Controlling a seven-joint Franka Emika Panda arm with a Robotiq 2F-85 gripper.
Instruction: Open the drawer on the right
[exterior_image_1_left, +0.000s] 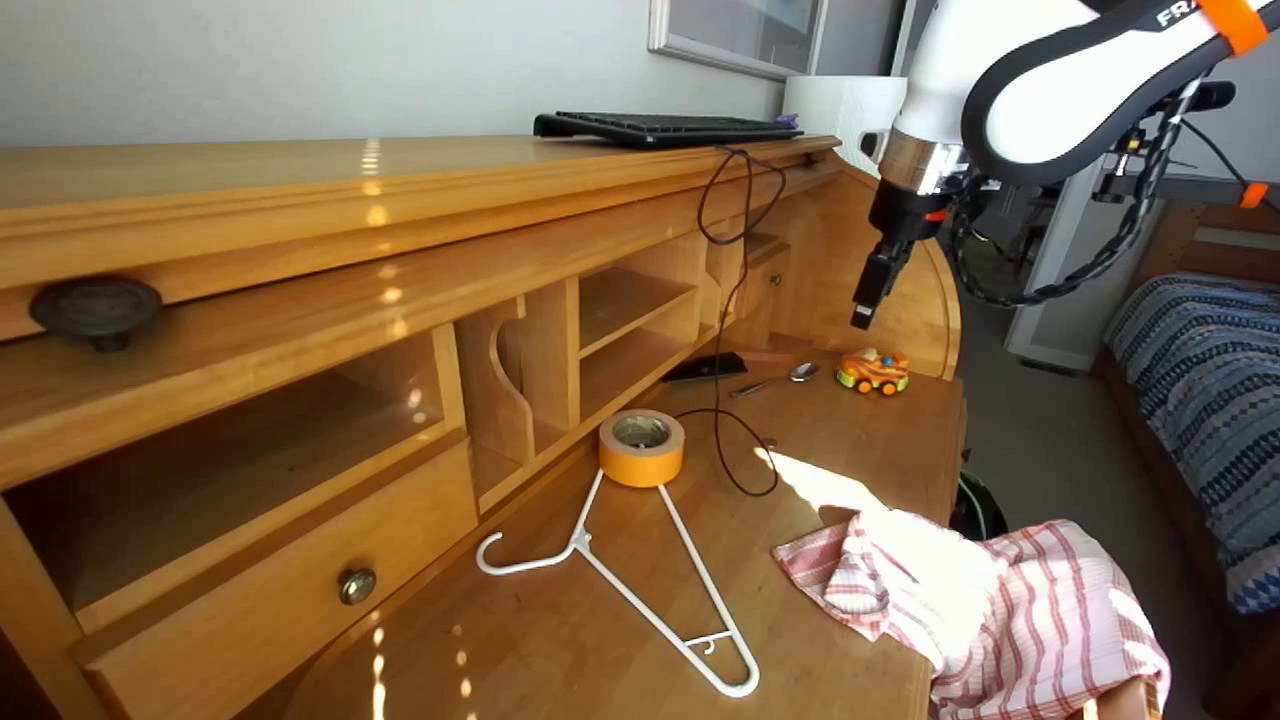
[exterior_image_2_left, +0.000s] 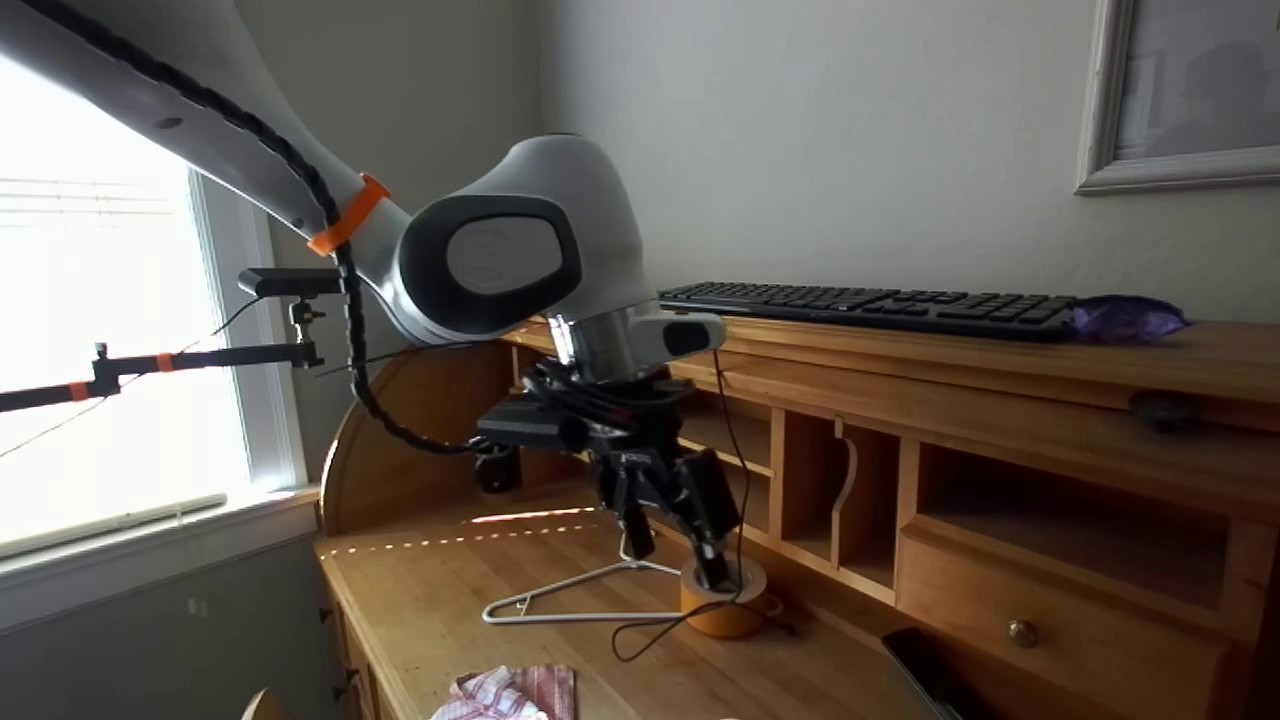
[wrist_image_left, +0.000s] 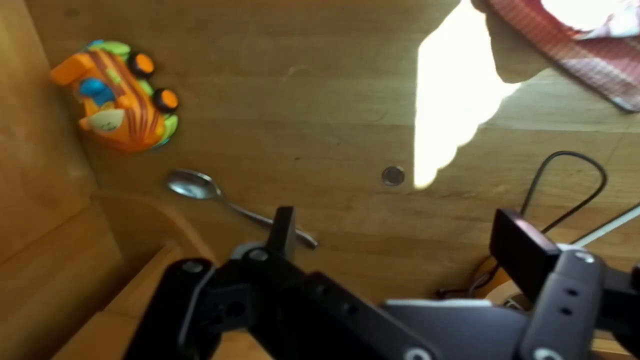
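The drawer on the right (exterior_image_1_left: 765, 300) is a small honey-brown front with a small knob, at the far end of the desk in an exterior view. Its front (exterior_image_2_left: 960, 600) also shows in an exterior view at the right, with a round metal knob (exterior_image_2_left: 1022, 632). It looks shut. My gripper (exterior_image_1_left: 862, 315) hangs in the air above the desktop, apart from the drawer. It also shows in an exterior view (exterior_image_2_left: 678, 560). In the wrist view the two fingers of the gripper (wrist_image_left: 395, 217) are wide apart with nothing between them. I cannot make out the knob in the wrist view.
Another drawer (exterior_image_1_left: 220, 600) is at the near left. A tape roll (exterior_image_1_left: 641, 465), white hanger (exterior_image_1_left: 640, 600), cable (exterior_image_1_left: 718, 400), phone (exterior_image_1_left: 705, 368), spoon (exterior_image_1_left: 802, 373), toy car (exterior_image_1_left: 873, 372) and striped cloth (exterior_image_1_left: 1050, 620) lie on the desk. A keyboard (exterior_image_1_left: 660, 128) is on top.
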